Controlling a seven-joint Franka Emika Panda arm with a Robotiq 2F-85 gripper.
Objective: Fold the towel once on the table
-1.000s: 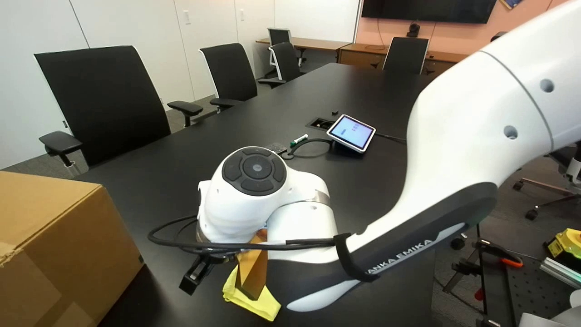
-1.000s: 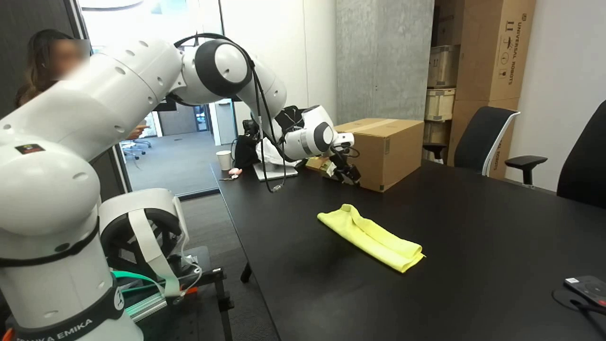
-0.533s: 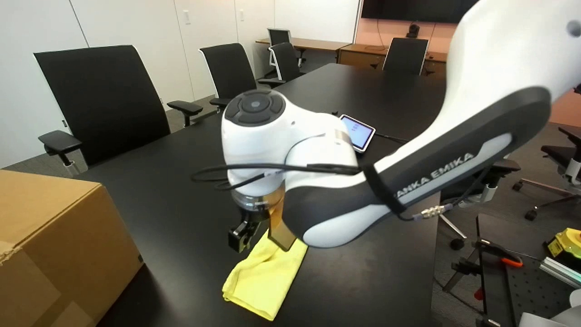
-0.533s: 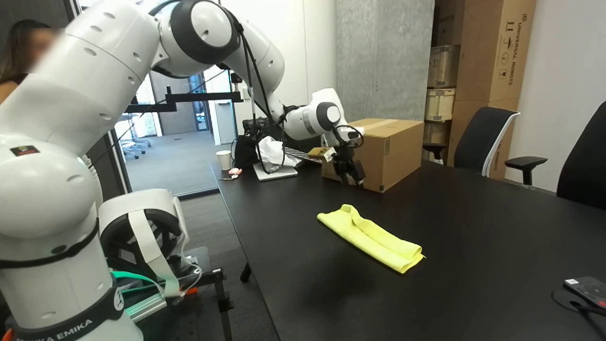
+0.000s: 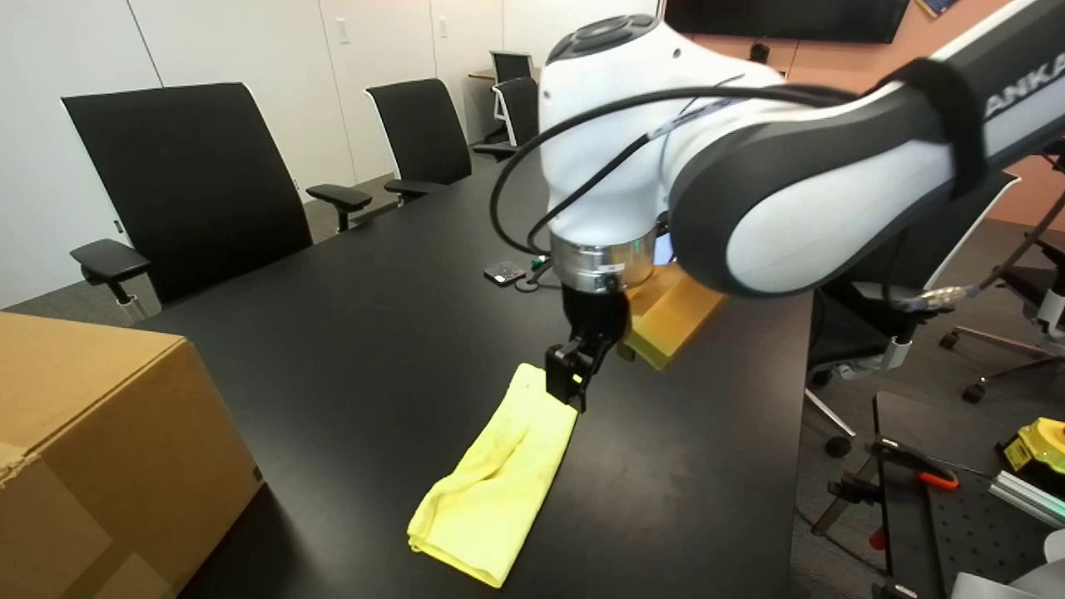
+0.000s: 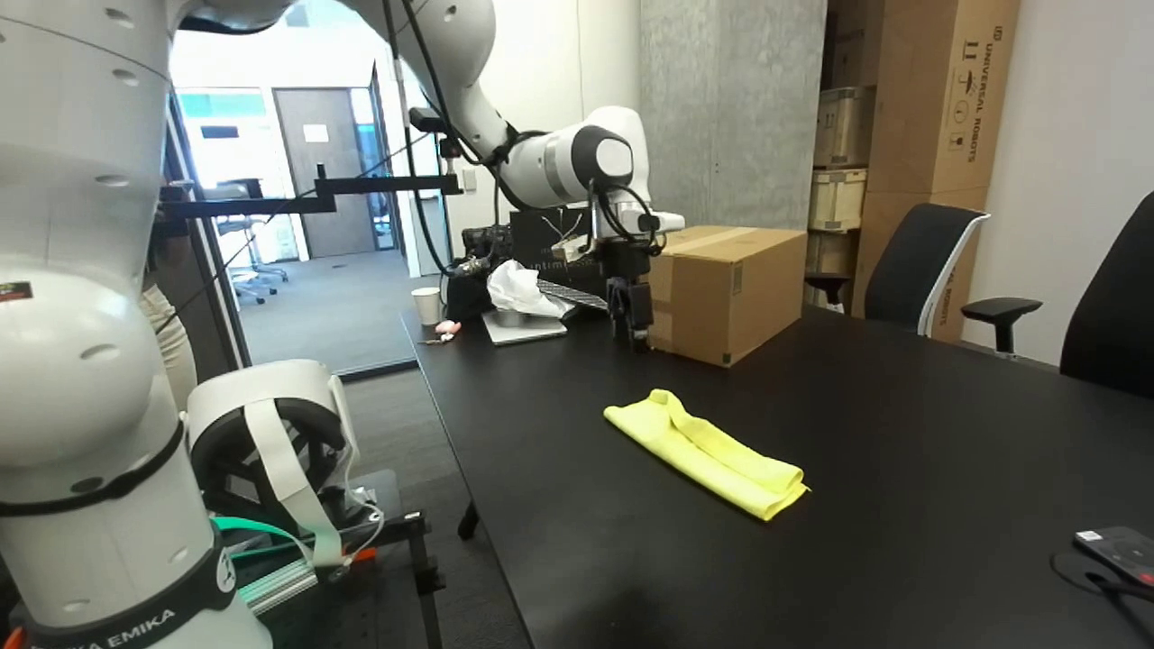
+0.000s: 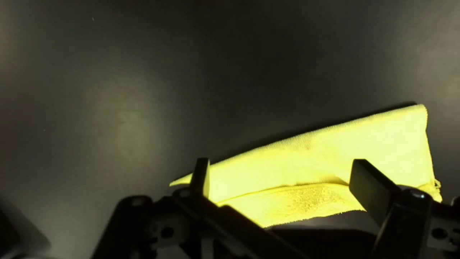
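Gripper (image 7: 280, 174): nearest in your wrist view; two fingers (image 7: 372, 190) parted wide, the towel (image 7: 316, 162) visible through the gap.

Towel: pale yellow, one long band creased lengthwise. In an exterior view you find it whole on the black table (image 6: 559, 451), dark surface showing between it and the fingertips; in an exterior view that your arm (image 5: 799, 225) crosses, the gripper covers a corner of its far end.

Cardboard box (image 5: 175, 441): tan, on the table, in both exterior views.

White cup (image 6: 427, 305): at the table's edge, in an exterior view only.

Lit screen (image 5: 663, 249): a sliver beside your arm, in an exterior view only.

Office chairs (image 5: 200, 191): black, along the table's side, in both exterior views.

Wall display (image 5: 782, 21): dark, on the far wall, in an exterior view only.
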